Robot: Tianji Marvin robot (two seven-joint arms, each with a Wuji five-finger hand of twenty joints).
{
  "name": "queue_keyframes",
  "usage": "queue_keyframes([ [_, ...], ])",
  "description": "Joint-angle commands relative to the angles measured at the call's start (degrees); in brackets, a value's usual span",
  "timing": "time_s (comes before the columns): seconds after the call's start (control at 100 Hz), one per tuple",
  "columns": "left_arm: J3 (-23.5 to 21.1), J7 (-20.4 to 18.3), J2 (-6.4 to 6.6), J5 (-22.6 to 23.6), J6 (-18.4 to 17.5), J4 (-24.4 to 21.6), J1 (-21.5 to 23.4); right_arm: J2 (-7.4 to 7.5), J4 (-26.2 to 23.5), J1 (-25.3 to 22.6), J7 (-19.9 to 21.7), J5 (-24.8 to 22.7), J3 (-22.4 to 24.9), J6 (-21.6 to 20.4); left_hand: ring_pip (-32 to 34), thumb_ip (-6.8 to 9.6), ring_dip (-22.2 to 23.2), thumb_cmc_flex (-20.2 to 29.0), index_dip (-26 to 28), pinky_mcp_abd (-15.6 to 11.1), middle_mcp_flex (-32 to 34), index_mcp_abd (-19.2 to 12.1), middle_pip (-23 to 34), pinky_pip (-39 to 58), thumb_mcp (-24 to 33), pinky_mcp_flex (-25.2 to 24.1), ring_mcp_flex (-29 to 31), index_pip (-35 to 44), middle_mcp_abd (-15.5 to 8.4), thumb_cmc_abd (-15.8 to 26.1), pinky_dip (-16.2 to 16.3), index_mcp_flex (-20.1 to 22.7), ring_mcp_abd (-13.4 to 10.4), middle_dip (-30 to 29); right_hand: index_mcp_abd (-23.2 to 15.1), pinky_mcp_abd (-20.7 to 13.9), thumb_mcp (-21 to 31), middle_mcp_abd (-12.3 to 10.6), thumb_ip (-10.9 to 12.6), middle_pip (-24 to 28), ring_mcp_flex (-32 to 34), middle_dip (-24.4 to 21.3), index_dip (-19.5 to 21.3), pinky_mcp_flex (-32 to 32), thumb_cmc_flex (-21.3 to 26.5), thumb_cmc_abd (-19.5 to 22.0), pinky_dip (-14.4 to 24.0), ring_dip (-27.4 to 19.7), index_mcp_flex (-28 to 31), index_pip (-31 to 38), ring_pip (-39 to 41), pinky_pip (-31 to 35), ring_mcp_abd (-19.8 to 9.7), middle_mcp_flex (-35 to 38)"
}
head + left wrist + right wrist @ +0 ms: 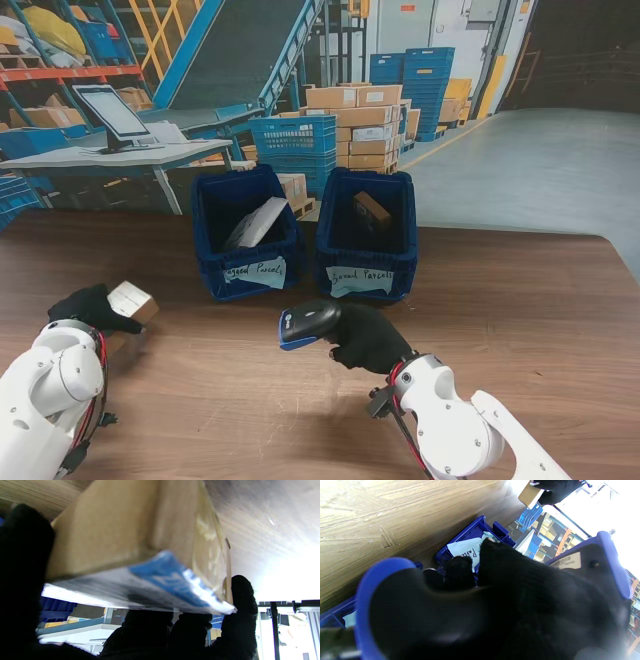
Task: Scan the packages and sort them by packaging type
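The left hand (92, 305), in its black glove, is gripping a small cardboard box (132, 301), fingers curled around its sides. In the left wrist view the fingertips (243, 592) are wrapping the box's (120, 530) edge, and a white label with a blue patch is showing on one face. The box is sitting at the table's (520, 310) left side, near me; whether it is resting on the wood or raised just off it, I cannot tell. Over to the right hand (368, 338): it is clenching the handle of a black and blue scanner (308, 322), whose head is pointing left towards the box. Farther from me, two blue bins are standing side by side. The left bin (245, 262) is holding a pale bagged parcel (257, 223); the right bin (366, 268) is holding a brown boxed parcel (371, 210).
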Motion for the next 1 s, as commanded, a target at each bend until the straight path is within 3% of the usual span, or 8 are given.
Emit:
queue_keyframes([
  [0.0, -0.5, -0.9, -0.03, -0.5, -0.1, -2.4, 1.1, -0.38, -0.7, -0.4, 0.4, 0.0, 0.1, 0.0, 15.6, 4.33, 5.3, 27.2, 5.7, 3.8, 6.0, -15.1, 6.5, 1.9, 19.3, 0.2, 7.1, 19.3, -8.7, 7.7, 1.3, 5.1, -5.9, 1.9, -2.3, 0.0, 4.9, 1.2, 0.7, -0.3, 0.9, 0.2, 1.2, 0.8, 5.4, 3.0, 1.1, 1.0, 3.7, 1.4, 0.4, 1.8, 1.0, 0.7],
  [0.13, -2.3, -1.7, -0.22, -1.2, 0.0, -7.2, 3.8, -0.49, -1.0, -0.7, -0.1, -0.2, 0.3, 0.0, 15.5, 4.30, 5.4, 27.4, 5.7, 3.7, 5.9, -14.9, 6.3, 1.5, 19.0, 0.1, 7.0, 19.1, -8.5, 8.0, 1.4, 5.0, -5.9, 2.0, -2.3, 0.2, 4.8, 1.2, 0.7, -0.3, 0.8, 0.2, 1.2, 0.8, 5.4, 3.0, 1.2, 1.0, 3.7, 1.4, 0.4, 1.8, 0.9, 0.7],
  [0.32, -3.7, -2.2, -0.34, -0.4, -2.6, -13.6, 7.4, -0.58, -1.9, -1.4, -0.5, -0.3, 1.1, 0.7, 15.3, 4.21, 5.3, 27.4, 5.8, 3.5, 5.7, -14.9, 6.0, 1.2, 18.3, 0.0, 6.6, 18.9, -8.6, 8.5, 1.6, 4.7, -6.1, 2.1, -2.3, 0.3, 4.8, 1.2, 0.7, -0.3, 0.8, 0.2, 1.2, 0.8, 5.4, 3.1, 1.2, 1.0, 3.7, 1.4, 0.3, 1.8, 0.9, 0.7],
  [0.45, -3.4, 0.0, -0.81, -0.7, -4.2, -17.2, 9.6, -0.61, -2.7, -2.0, -0.7, -0.4, 1.9, 1.3, 15.2, 4.15, 5.3, 27.7, 6.0, 3.3, 5.6, -14.9, 5.8, 1.0, 17.8, 0.0, 6.5, 18.7, -8.5, 8.8, 1.7, 4.5, -6.2, 2.1, -2.3, 0.2, 4.8, 1.2, 0.7, -0.3, 0.8, 0.2, 1.2, 0.8, 5.4, 3.0, 1.2, 1.0, 3.7, 1.4, 0.3, 1.8, 1.0, 0.7],
  [0.68, -1.1, 2.7, -1.22, -0.4, -7.5, -21.9, 11.8, -0.65, -3.8, -3.8, -0.8, -0.1, 3.5, 1.9, 14.9, 4.22, 5.3, 27.7, 6.2, 3.2, 5.6, -15.2, 5.5, 0.8, 17.5, -0.1, 6.4, 18.5, -8.7, 8.9, 1.8, 4.5, -6.3, 2.2, -2.3, 0.2, 4.9, 1.3, 0.7, -0.3, 0.9, 0.3, 1.2, 0.7, 5.4, 2.9, 1.2, 1.0, 3.7, 1.4, 0.4, 1.8, 1.0, 0.8],
  [0.99, 5.1, 7.0, -1.62, -0.9, -12.3, -23.5, 12.0, -0.68, -5.1, -7.0, -1.1, 0.7, 6.0, 1.9, 14.5, 4.26, 5.3, 27.8, 6.6, 2.8, 5.5, -15.3, 5.3, 0.4, 17.3, -0.3, 6.2, 18.4, -8.8, 9.0, 1.7, 4.5, -6.4, 2.5, -2.3, 0.0, 4.9, 1.2, 0.7, -0.3, 0.8, 0.3, 1.2, 0.7, 5.4, 3.0, 1.1, 1.0, 3.7, 1.4, 0.4, 1.8, 1.0, 0.8],
])
